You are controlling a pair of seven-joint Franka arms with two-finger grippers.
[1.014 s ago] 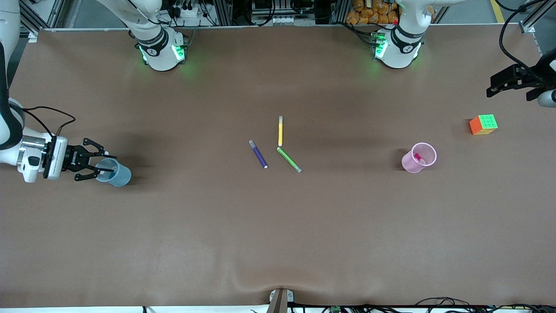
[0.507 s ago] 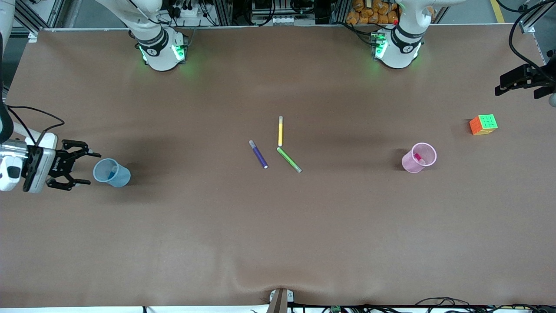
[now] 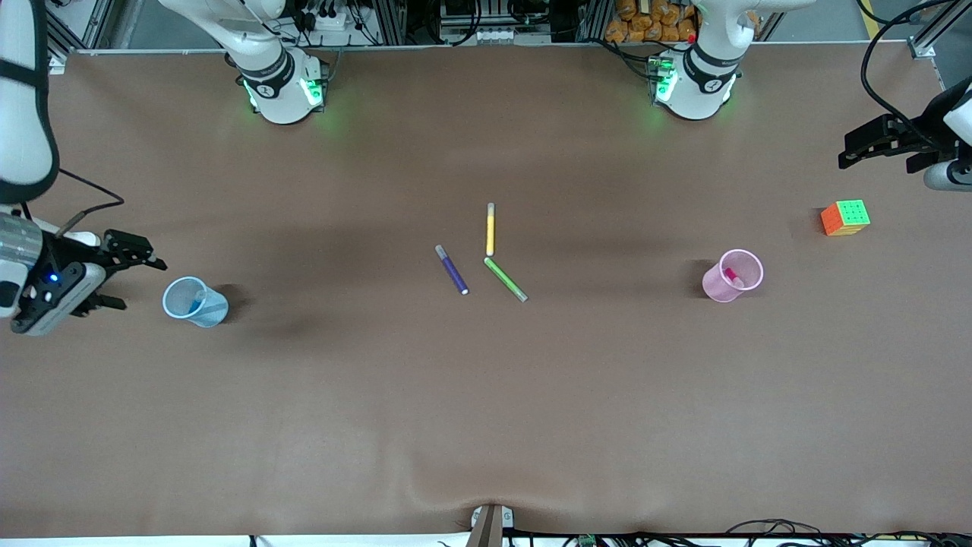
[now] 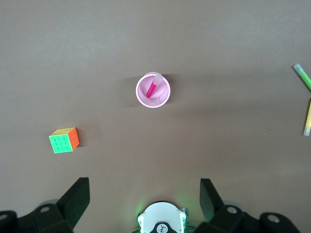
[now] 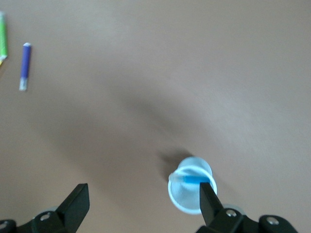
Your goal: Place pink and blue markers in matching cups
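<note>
The pale blue cup [image 3: 195, 301] stands upright at the right arm's end of the table with the blue marker [image 3: 196, 303] in it; they also show in the right wrist view as cup [image 5: 192, 191] and marker [image 5: 193, 180]. My right gripper [image 3: 125, 277] is open and empty, raised beside the blue cup, clear of it. The pale pink cup [image 3: 732, 275] stands upright toward the left arm's end with the pink marker [image 3: 731, 276] in it, seen from above in the left wrist view [image 4: 153, 90]. My left gripper [image 3: 873, 144] is open and empty, high over the table edge.
Purple [image 3: 452, 270], yellow [image 3: 490, 229] and green [image 3: 506, 279] markers lie at the table's middle. A colour cube [image 3: 844, 217] sits near the left arm's end, farther from the front camera than the pink cup.
My right gripper has drawn back from the blue cup toward the table's end and risen, leaving the blue marker in the cup. My left gripper has shifted slightly near the table's edge.
</note>
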